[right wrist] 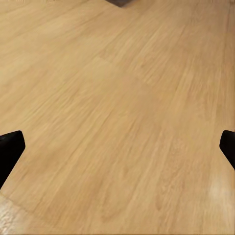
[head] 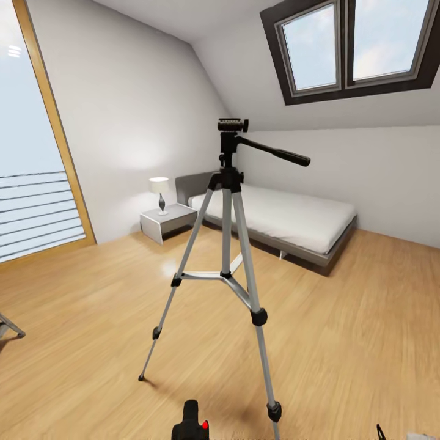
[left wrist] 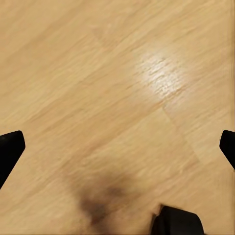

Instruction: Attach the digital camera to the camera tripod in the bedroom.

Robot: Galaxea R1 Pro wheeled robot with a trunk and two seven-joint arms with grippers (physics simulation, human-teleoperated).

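The camera tripod (head: 227, 244) stands in the middle of the bedroom on the light wood floor, with silver legs spread and its black pan head (head: 233, 126) bare, handle pointing right. The digital camera (head: 192, 421), black with a red button, pokes up at the bottom edge of the head view, just in front of the tripod's near leg; what holds it is hidden. My left gripper (left wrist: 117, 147) is open over bare floor, with a black shape (left wrist: 177, 223) at the picture's edge. My right gripper (right wrist: 117, 147) is open too, with only floorboards between its fingers.
A low grey bed (head: 287, 220) with a white mattress lies behind the tripod under the skylights (head: 354, 43). A grey nightstand (head: 166, 221) with a lamp (head: 159, 192) stands to its left. A tall window (head: 33, 153) fills the left wall; a dark metal leg (head: 11, 327) shows at the left edge.
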